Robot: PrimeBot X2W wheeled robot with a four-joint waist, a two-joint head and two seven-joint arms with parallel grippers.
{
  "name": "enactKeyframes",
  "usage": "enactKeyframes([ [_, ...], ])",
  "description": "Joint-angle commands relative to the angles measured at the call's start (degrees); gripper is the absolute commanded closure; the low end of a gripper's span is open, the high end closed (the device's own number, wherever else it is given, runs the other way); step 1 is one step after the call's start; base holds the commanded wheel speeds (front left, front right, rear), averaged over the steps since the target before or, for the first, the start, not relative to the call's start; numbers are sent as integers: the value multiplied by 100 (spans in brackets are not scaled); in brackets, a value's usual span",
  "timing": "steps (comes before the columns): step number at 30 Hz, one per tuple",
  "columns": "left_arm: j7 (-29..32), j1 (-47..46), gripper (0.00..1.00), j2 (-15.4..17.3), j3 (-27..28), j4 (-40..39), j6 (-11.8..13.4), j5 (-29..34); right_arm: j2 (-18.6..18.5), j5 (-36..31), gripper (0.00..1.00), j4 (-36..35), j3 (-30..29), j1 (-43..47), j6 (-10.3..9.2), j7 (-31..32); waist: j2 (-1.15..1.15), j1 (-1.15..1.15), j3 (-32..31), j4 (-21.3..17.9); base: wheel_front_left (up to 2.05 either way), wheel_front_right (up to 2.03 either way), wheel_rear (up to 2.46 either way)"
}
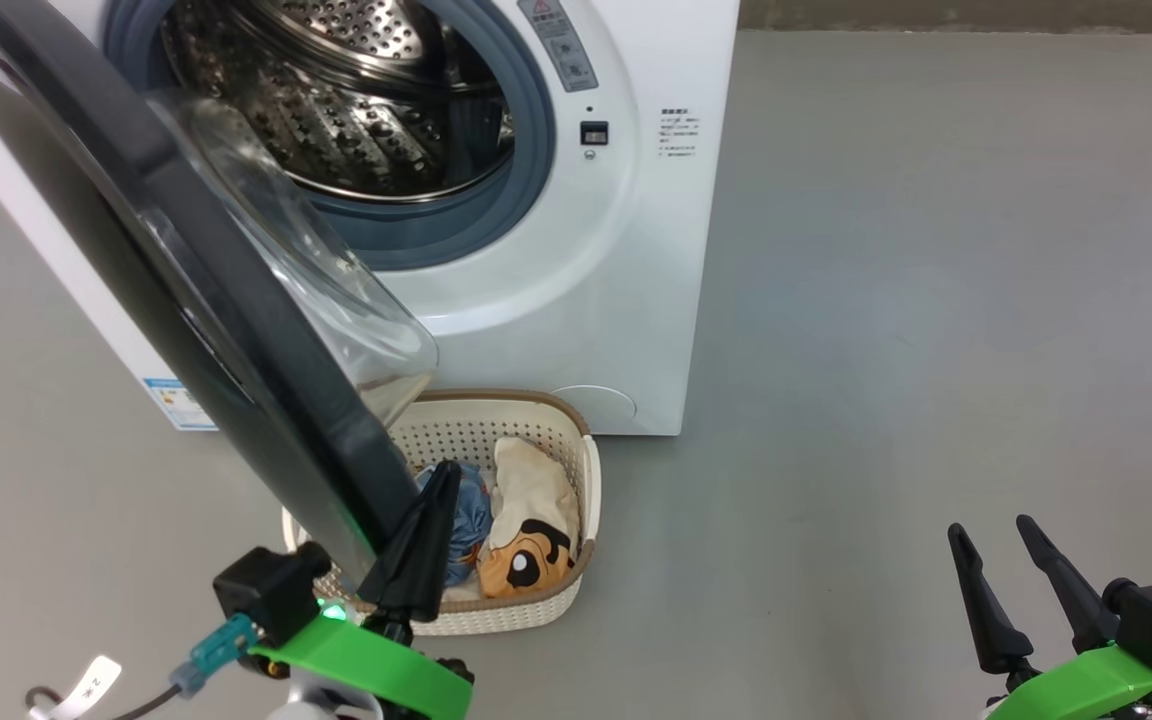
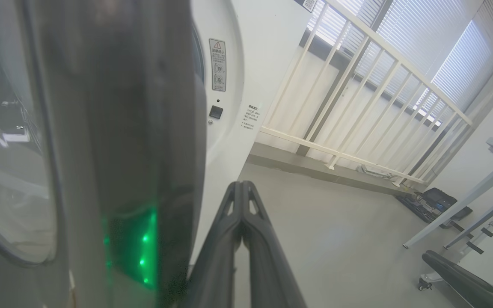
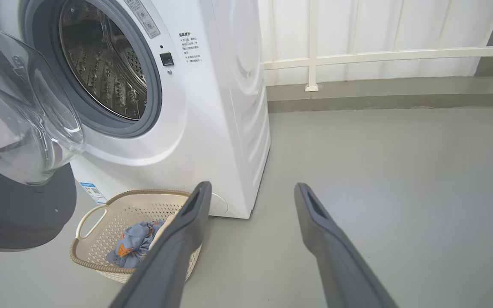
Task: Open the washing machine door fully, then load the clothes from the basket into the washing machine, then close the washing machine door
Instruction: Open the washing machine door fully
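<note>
The white washing machine [image 1: 576, 300] stands with its steel drum [image 1: 356, 110] exposed. The washing machine door [image 1: 236, 330] hangs partly open, black rim and glass bowl swung out toward me. My left gripper [image 1: 441, 480] is shut on nothing, its fingers lying right beside the door's lower rim [image 2: 135, 128]; I cannot tell if they touch. The left gripper's tips [image 2: 241, 185] point past the machine's front. The basket [image 1: 536, 402] sits on the floor below the door, holding the clothes: a blue garment [image 1: 466, 515] and a cream one [image 1: 536, 500]. My right gripper [image 1: 989, 524] is open, off to the right, also [image 3: 253, 188].
Grey floor [image 1: 936, 350] stretches wide to the right of the machine. A white railing [image 2: 357, 98] and blinds stand behind it. A pale table's legs [image 2: 464, 214] and a dark case [image 2: 437, 203] sit on the floor further right. The door overhangs the basket's left part.
</note>
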Motion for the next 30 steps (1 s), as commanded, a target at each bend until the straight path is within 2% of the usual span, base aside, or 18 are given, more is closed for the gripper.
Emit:
enactKeyframes([
  [1,-37,-72,100,319,573,-24,120,0,-110,-35,0,-157,104,-143,9,-69,0,0,6,39,0,0,0],
  [11,-37,248,100,319,709,-320,113,130,-134,-43,0,-191,125,-146,9,-69,0,0,17,270,0,0,0],
  [30,-37,1003,100,346,1262,-1103,554,560,-145,-45,0,-186,162,-99,9,-69,0,0,-52,798,0,0,0],
])
